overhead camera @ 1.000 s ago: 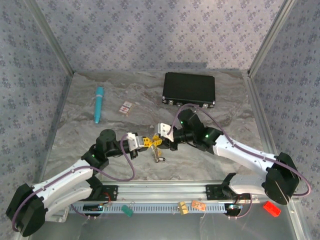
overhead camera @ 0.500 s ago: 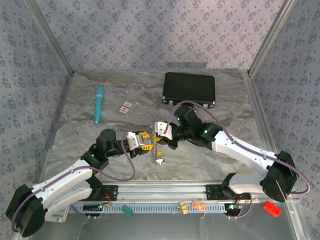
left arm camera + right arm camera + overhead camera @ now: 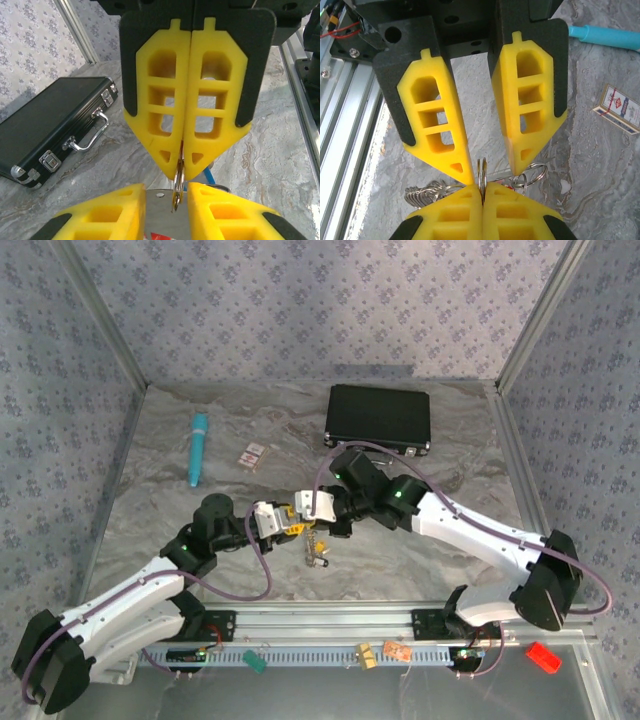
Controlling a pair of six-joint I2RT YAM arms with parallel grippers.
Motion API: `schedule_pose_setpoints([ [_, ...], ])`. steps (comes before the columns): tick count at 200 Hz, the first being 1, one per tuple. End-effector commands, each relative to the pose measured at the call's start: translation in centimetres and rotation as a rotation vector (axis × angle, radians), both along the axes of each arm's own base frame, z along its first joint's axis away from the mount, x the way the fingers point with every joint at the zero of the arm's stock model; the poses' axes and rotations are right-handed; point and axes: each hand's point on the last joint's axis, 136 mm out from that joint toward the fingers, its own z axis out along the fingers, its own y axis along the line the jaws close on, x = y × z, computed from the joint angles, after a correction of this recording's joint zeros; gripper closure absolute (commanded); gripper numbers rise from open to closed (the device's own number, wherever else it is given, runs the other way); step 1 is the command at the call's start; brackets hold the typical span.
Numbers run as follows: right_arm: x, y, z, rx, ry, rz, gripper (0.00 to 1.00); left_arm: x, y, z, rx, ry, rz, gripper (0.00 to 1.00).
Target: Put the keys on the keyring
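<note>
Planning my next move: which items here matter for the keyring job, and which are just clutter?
Job: keyring, its dangling chain, right gripper shut on keyring, left gripper open around it.
Lying about: black case, blue pen, small card.

White links (image 3: 130, 600), black joints (image 3: 212, 515), purple cables (image 3: 250, 592), yellow latticed claw fingers (image 3: 240, 100)

The thin silvery wire keyring (image 3: 178, 180) is polished, glinting metal; the fingers (image 3: 160, 105) of the left gripper (image 3: 183, 150) are matt moulded yellow plastic. The flat black case (image 3: 45, 120) looks finely textured, its handle (image 3: 90, 134) and latches (image 3: 50, 161) bright chrome; the grey marbled tabletop (image 3: 280, 150) is smooth
</note>
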Motion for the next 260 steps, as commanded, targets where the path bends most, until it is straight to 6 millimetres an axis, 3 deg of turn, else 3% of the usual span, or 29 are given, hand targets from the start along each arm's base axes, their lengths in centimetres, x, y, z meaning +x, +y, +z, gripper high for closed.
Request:
schedule_pose_setpoints([
  [1, 0.2, -0.3, 0.4, -0.038, -0.036, 0.007, 1.00, -0.2, -0.4, 1.5, -0.012, -0.028, -0.023, 0.72],
  [29, 0.4, -0.3, 0.7, -0.033, -0.052, -0.005, 1.00, -0.2, -0.2, 1.2, 0.007, -0.025, -0.017, 0.66],
  [85, 0.3, 0.3, 0.3, -0.028, -0.029, -0.001, 1.00, 0.0, -0.6, 1.4, -0.009, -0.025, -0.021, 0.77],
  [89, 0.5, 0.7, 1.6, -0.003, -0.045, -0.002, 1.00, 0.0, -0.6, 1.5, -0.009, -0.025, -0.024, 0.78],
  [131, 0.4, 1.3, 2.2, 0.040, -0.036, -0.003, 1.00, 0.0, -0.8, 1.2, -0.003, -0.018, -0.034, 0.81],
  [173, 0.4, 1.4, 2.6, 0.067, -0.025, -0.011, 1.00, -0.1, -0.9, 1.6, -0.022, -0.032, -0.043, 1.00],
  [176, 0.2, 1.1, 1.7, 0.054, -0.009, -0.017, 1.00, -0.2, -0.8, 1.6, -0.023, -0.031, -0.043, 1.00],
  [195, 0.7, -0.4, 2.6, 0.162, 0.051, -0.065, 0.76, -0.3, -0.8, 1.9, -0.045, -0.038, -0.041, 1.00],
  [219, 0.7, -1.7, 3.2, 0.272, 0.136, -0.101, 0.70, -0.5, -0.8, 2.0, -0.077, -0.032, -0.047, 1.00],
  [260, 0.4, -1.0, 2.6, 0.281, 0.172, -0.090, 0.69, -0.6, -0.9, 2.2, -0.096, -0.033, -0.054, 1.00],
])
